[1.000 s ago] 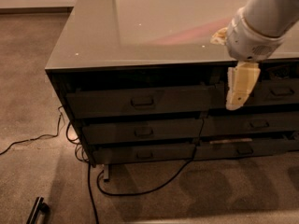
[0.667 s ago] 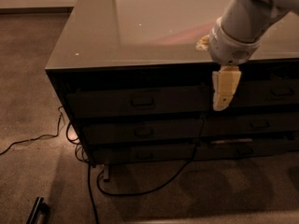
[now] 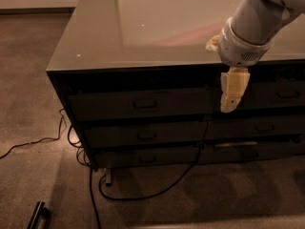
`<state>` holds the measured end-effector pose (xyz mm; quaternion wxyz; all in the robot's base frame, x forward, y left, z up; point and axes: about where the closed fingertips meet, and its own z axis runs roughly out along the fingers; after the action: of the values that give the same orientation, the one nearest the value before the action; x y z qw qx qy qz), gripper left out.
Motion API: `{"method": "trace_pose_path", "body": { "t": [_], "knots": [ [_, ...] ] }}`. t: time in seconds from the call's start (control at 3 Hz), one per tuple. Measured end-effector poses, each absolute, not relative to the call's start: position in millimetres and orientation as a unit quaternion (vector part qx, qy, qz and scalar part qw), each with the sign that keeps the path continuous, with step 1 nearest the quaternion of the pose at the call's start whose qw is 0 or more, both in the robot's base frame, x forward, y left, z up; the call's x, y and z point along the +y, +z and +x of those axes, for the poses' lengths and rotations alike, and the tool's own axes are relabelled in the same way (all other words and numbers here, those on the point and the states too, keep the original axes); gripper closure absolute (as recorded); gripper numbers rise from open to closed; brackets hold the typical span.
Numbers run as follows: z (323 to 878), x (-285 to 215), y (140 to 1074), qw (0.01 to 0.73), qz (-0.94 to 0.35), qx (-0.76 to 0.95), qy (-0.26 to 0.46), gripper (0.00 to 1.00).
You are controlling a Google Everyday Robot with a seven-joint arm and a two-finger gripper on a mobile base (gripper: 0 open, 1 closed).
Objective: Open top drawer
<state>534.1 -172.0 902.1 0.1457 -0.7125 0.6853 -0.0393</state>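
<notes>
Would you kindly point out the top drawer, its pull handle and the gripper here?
top drawer [image 3: 105, 105], camera view, bare front left of the handle.
pull handle [image 3: 145, 102], camera view, its middle.
gripper [image 3: 229, 105], camera view, its lower tip, hanging just right of the top drawer.
</notes>
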Motion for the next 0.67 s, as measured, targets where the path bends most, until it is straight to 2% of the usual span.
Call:
{"method": "trace_pose_path", "body": {
  "t": [0.67],
  "knots": [
    [570, -137, 848, 0.177, -0.723, 0.667, 0.024, 0.0]
  ]
}}
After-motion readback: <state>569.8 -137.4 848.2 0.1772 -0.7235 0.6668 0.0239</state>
